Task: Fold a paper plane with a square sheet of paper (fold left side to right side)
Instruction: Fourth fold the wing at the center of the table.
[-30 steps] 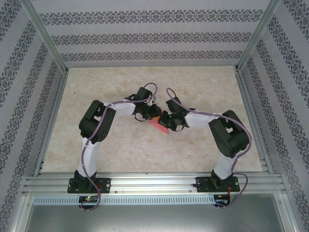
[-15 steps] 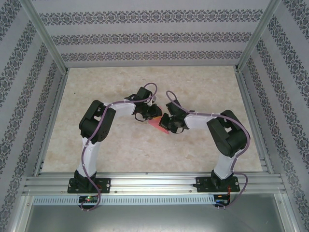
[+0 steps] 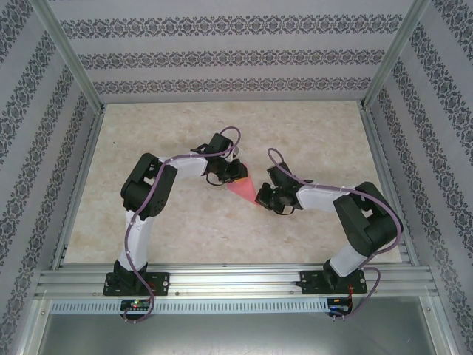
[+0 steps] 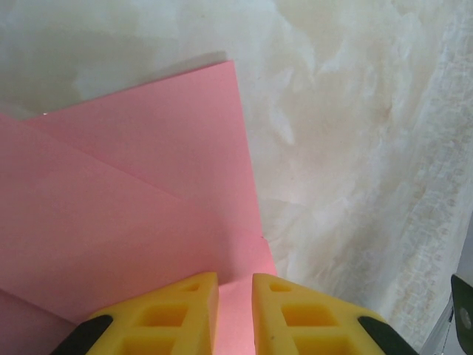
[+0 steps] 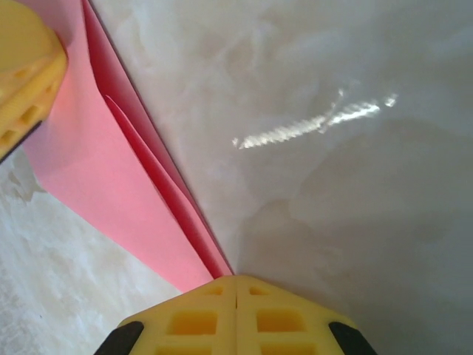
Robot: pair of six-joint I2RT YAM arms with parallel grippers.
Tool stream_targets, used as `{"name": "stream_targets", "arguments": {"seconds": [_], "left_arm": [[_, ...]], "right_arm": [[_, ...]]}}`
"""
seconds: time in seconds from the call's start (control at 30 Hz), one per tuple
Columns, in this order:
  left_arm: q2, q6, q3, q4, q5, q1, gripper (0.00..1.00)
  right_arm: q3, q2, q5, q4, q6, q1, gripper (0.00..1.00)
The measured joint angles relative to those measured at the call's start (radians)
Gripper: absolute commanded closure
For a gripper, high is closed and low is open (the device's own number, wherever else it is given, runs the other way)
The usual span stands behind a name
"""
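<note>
**Top external view.** The pink paper [image 3: 244,189] lies near the middle of the counter [image 3: 185,133] as a narrow wedge, no longer a flat square. The left hand [image 3: 235,172] sits at the paper's broad end and the right hand [image 3: 264,197] at its pointed end. By the shape, the nose folds and the left-to-right fold look made. Firming the crease and folding the wings look like what is left. The state of either hand cannot be read from here.

**Left wrist view.** This view shows the broad end close up, which the top view does not. A diagonal crease crosses the paper [image 4: 133,214], and one straight edge lies flat against the counter [image 4: 355,148]. The left hand [image 4: 235,296] has its fingers drawn almost together, with a slim slit through which the paper shows. It seems to bear down on the sheet rather than clamp it.

**Right wrist view.** Only here do the stacked layers show, slightly sprung apart along the paper's [image 5: 111,170] long edge. The right hand [image 5: 235,285] is closed pad to pad at the paper's tip. Whether it pinches or only presses the tip cannot be told. A finger of the left hand [image 5: 22,66] rests at the paper's far end.
</note>
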Motion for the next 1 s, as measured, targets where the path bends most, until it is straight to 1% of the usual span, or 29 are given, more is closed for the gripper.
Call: {"name": "stream_targets", "arguments": {"seconds": [0.13,0.27,0.37,0.6,0.77,0.87,1.0], "left_arm": [[0.000,0.000,0.001,-0.002,0.000,0.000,0.78],[0.000,0.000,0.001,-0.002,0.000,0.000,0.78],[0.000,0.000,0.001,-0.002,0.000,0.000,0.78],[0.000,0.000,0.001,-0.002,0.000,0.000,0.78],[0.000,0.000,0.001,-0.002,0.000,0.000,0.78],[0.000,0.000,0.001,-0.002,0.000,0.000,0.78],[0.000,0.000,0.001,-0.002,0.000,0.000,0.78]], "right_arm": [[-0.005,-0.024,0.000,-0.043,-0.023,-0.001,0.93],[0.047,-0.036,0.000,-0.137,-0.055,0.000,0.93],[0.087,-0.036,0.000,-0.154,-0.056,0.006,0.93],[0.129,0.012,-0.002,-0.144,-0.055,0.047,0.93],[0.129,0.056,-0.004,-0.145,-0.052,0.045,0.93],[0.115,0.058,-0.004,-0.133,-0.045,0.036,0.93],[0.067,0.039,-0.021,-0.074,-0.026,0.019,0.93]]}}
